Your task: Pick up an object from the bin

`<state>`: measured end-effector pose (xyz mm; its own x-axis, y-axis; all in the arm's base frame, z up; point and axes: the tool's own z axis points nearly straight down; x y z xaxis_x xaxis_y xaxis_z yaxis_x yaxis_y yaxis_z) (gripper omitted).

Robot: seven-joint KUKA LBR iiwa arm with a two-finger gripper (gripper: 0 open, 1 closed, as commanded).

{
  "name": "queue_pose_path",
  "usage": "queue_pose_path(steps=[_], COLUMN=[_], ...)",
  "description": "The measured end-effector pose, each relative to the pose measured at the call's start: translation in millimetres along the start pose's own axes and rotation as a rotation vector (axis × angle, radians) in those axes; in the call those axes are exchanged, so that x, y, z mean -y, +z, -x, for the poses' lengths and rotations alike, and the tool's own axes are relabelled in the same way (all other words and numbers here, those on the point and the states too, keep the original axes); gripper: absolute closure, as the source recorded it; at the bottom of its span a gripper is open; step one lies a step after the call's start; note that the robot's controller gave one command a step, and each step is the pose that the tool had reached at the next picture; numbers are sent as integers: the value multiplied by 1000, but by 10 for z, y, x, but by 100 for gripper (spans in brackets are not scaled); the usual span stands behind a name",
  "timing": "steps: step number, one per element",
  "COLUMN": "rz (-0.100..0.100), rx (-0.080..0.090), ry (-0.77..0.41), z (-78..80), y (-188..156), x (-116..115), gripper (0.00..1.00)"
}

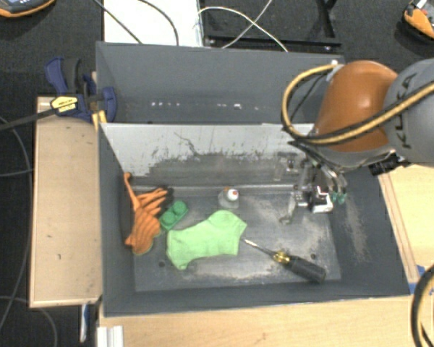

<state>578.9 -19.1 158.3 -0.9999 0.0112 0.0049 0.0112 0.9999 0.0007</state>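
Gripper (312, 199) hung over bare floor in the right half of the bin (202, 78); open or clenched, I could not tell. Nearest lay a black-handled screwdriver (293, 262) and a small clear bottle (231, 194); green sock (206, 238) and orange glove (145, 217) lay farther left.

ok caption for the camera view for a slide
Gripper in the bin's right half, near a screwdriver; green cloth and orange glove lie left.

Grey metal bin (362, 266) is holding: one floppy orange glove (143, 219), one green cloth sock (206, 238), one green toy brick (175, 213), one black-handled screwdriver (293, 262), one small clear bottle with a white-red top (231, 194).
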Motion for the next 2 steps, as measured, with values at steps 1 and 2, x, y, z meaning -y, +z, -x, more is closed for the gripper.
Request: queue_pose_path(steps=[1,2], rz=[-1,0], rx=[8,-2], ry=[-1,-16], z=[15,-767], y=[-50,895], x=[1,89], gripper=[0,0])
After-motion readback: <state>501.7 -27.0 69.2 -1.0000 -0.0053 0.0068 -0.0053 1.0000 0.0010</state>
